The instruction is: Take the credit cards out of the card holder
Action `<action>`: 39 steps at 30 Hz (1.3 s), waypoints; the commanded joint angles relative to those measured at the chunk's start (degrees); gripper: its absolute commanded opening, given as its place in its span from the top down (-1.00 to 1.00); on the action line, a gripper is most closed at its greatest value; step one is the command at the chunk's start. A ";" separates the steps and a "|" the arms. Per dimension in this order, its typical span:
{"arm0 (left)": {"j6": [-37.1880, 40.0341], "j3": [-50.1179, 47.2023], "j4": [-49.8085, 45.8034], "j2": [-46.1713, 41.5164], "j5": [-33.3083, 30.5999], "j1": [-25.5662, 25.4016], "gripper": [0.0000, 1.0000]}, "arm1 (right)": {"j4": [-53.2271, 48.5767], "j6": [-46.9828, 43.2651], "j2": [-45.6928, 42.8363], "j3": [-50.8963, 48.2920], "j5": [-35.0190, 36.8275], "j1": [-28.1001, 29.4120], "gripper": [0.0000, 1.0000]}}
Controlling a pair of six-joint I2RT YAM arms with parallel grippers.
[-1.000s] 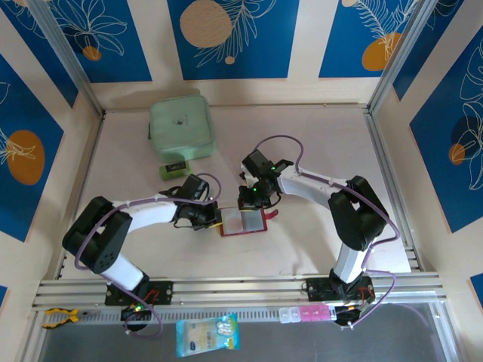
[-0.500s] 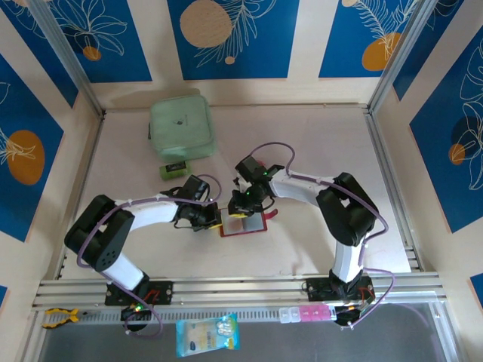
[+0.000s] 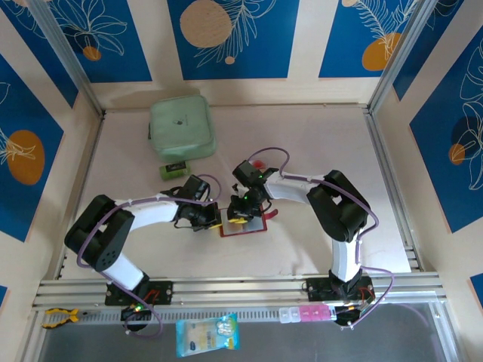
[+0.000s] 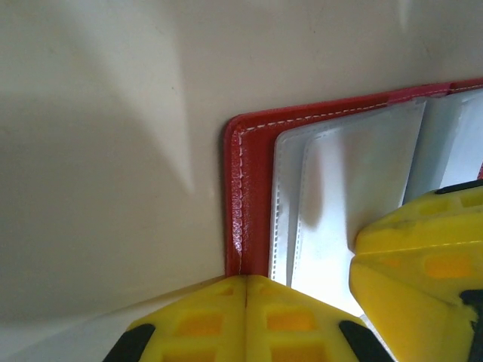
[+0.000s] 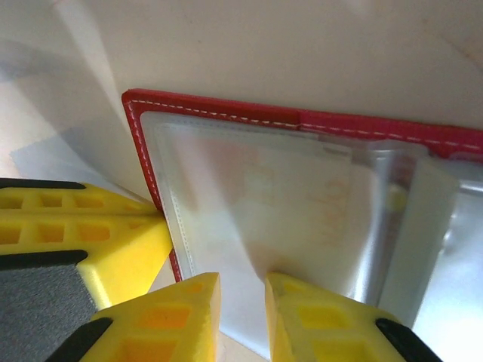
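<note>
The card holder (image 3: 253, 225) lies open on the tabletop (image 3: 317, 143), with the left pincer (image 3: 216, 219) at its left edge and the right pincer (image 3: 240, 217) just right of that, over its sleeves. Behind the left pincer lies a small block (image 3: 174, 170), and behind that a zip case (image 3: 181, 128).

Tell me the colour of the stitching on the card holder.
White stitching along the red card holder border; clearest in the right wrist view.

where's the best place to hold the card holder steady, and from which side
The red stitched border on the card holder's left edge, coming in low from the left. It lies open and flat, and that border sits outside the clear sleeves, so a hold there likely leaves them free for the right gripper.
</note>
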 commanded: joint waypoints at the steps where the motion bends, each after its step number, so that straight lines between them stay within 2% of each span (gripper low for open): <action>1: 1.50 0.75 -3.68 1.20 -1.65 -0.33 0.91 | -2.53 0.22 0.93 0.84 1.01 0.20 0.53; 7: 1.82 1.11 -4.39 1.67 -1.72 -0.33 0.91 | -4.89 -0.58 0.66 1.32 3.36 -0.18 0.53; 20: 2.77 2.20 -6.94 1.33 -2.86 -0.23 0.92 | -6.10 -3.91 -0.53 0.09 2.92 -1.59 0.53; 32: 3.08 5.62 -9.62 -1.93 -2.70 -0.24 0.89 | 4.72 -5.36 -1.58 -6.66 -7.59 -5.05 0.55; 39: 1.45 7.08 -8.11 -3.58 0.32 -0.70 0.82 | 9.96 -5.32 -1.94 -11.11 -11.56 -7.45 0.58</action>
